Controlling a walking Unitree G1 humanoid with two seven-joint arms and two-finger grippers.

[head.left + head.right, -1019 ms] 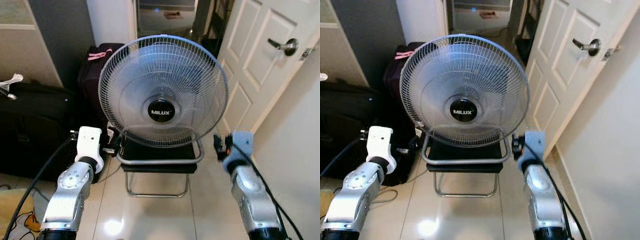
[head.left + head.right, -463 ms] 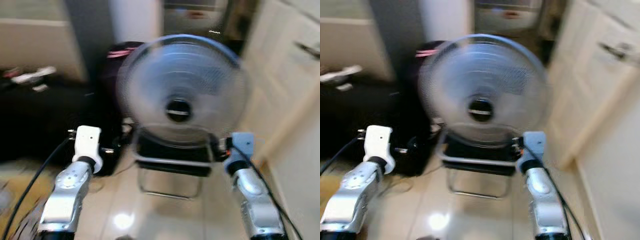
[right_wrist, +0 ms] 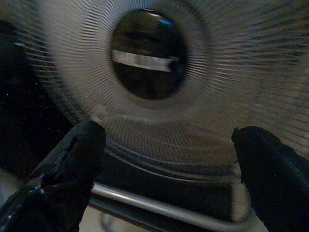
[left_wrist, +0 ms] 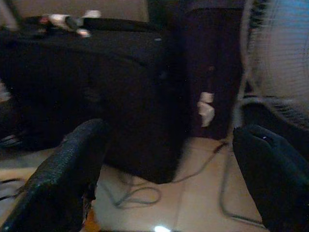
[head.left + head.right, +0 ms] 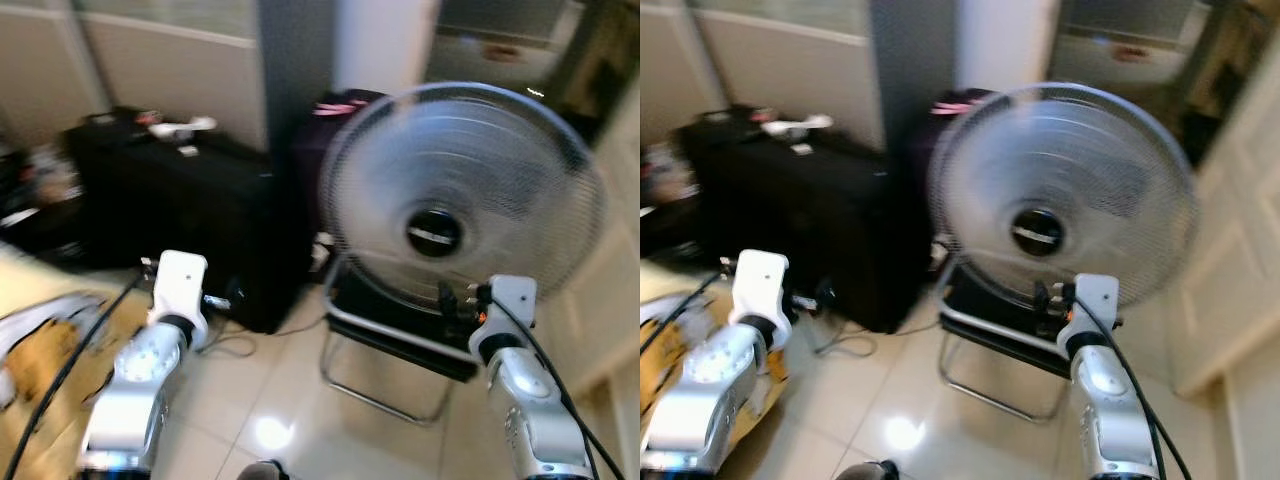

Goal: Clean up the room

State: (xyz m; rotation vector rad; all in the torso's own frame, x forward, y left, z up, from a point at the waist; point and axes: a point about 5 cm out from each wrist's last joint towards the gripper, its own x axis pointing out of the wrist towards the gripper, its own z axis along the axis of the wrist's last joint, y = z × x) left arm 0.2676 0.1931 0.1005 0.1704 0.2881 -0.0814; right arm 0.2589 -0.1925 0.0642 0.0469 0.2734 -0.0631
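At centre right of the blurred frame, a fan (image 5: pixel 462 215) rests on a chair (image 5: pixel 392 335); both grippers, left gripper (image 4: pixel 164 179) and right gripper (image 3: pixel 169 179), hang spread and empty, likely mid-walk.

Fan (image 5: pixel 462 205): pale grey wire grille, fine radial lines, black round hub with white label strip. Stand (image 5: pixel 385 350) beneath: chrome tube, black seat. Suitcase (image 5: pixel 170 215): black, white bits on top. Second bag (image 5: pixel 320 150) behind: dark maroon, pink strap. Floor (image 5: pixel 270 400): glossy cream tile, white glare spot. Cable (image 4: pixel 140 191) on floor: grey. Cloth (image 5: pixel 40 340) at left: yellow, blurred. Door (image 5: pixel 1240 260): cream. Arms silver, white wrist blocks; fingers (image 4: pixel 63 169) black, textured.
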